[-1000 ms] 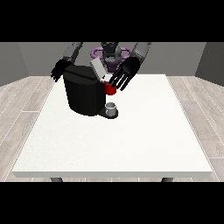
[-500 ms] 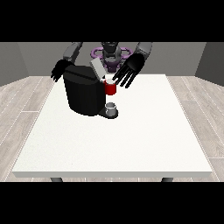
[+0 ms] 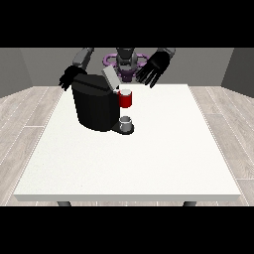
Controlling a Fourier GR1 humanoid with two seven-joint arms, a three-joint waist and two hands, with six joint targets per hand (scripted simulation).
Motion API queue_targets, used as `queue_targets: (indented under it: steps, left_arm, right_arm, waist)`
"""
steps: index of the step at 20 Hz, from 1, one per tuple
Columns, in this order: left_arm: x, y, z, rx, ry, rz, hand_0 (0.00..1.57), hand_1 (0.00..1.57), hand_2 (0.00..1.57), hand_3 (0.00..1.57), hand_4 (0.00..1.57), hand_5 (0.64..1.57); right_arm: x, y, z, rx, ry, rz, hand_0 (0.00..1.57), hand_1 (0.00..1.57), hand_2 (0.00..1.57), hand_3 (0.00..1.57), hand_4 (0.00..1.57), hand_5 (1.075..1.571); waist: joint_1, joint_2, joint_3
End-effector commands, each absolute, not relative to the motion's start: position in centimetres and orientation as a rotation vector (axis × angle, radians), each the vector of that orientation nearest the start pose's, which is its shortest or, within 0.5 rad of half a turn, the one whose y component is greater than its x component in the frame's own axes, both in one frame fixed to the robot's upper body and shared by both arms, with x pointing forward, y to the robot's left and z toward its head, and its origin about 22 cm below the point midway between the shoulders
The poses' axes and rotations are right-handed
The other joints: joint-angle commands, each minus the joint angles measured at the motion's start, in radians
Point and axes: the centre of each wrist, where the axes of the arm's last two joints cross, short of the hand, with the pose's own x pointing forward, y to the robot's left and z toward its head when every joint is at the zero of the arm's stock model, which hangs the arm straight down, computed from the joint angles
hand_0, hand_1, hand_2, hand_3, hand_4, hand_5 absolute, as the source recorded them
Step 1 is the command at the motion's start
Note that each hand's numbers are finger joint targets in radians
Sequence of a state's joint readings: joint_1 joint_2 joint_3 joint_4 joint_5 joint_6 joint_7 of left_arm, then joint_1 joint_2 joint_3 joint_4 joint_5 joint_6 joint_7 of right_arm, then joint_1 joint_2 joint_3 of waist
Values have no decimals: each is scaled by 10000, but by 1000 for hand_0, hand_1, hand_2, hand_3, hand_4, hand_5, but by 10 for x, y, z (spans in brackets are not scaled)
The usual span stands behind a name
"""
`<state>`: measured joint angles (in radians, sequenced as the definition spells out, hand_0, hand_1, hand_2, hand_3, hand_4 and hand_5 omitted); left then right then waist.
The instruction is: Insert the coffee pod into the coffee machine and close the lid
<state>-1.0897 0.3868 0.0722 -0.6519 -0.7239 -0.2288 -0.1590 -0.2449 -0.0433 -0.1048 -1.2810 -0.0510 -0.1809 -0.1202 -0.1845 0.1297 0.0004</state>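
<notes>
The black coffee machine [image 3: 95, 106] stands on the white table [image 3: 149, 158] at the back left, its grey lid [image 3: 109, 77] tilted up. A red thing at the machine [image 3: 126, 98] shows at its front top. A small grey thing [image 3: 126, 121] sits on the machine's base below it; I cannot tell it for the pod. The hand at the view's right [image 3: 155, 67] hovers open, fingers spread, above and to the right of the red thing, touching nothing. The hand at the view's left [image 3: 70, 78] hangs open behind the machine's far left corner, partly hidden by it.
The robot's torso [image 3: 126, 62] is behind the table's far edge. The table stretches wide to the front and right of the machine. A wooden floor surrounds it.
The hand at the view's right has risen and moved right, away from the red thing at the machine. The hand at the view's left has barely shifted.
</notes>
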Motion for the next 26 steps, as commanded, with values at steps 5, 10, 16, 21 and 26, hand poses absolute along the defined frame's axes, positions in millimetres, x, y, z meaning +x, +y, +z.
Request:
queue_targets:
  steps: [5,10,16,21,26]
  left_arm:
    - [445,238,117,2218,-16567,-6235,0,0,0,0,249,1571]
    - [414,237,37,742,-15817,-4583,0,0,0,0,0,1571]
    - [385,257,-8,-337,-15091,-3047,0,0,0,0,227,1571]
    - [363,274,-30,-315,-14557,-2459,0,0,0,0,0,1571]
    - [340,252,-55,-1188,-14519,-1568,0,0,0,0,57,1571]
  right_arm:
    - [259,-270,-51,-2017,-14726,-2129,0,0,0,0,430,1571]
    - [246,-281,-57,-2163,-14816,-2475,0,0,0,0,445,1571]
    - [262,-280,-17,-1932,-14870,-957,0,0,0,0,390,1571]
    - [272,-283,14,-1209,-15689,-189,0,0,0,0,125,1571]
    - [280,-271,29,-747,-15766,130,0,0,0,0,0,1571]
  waist:
    - [935,-1770,-12]
    - [1620,-2661,-4]
    - [1828,-3612,-14]
    - [2038,-3877,-8]
    - [2507,-4075,-7]
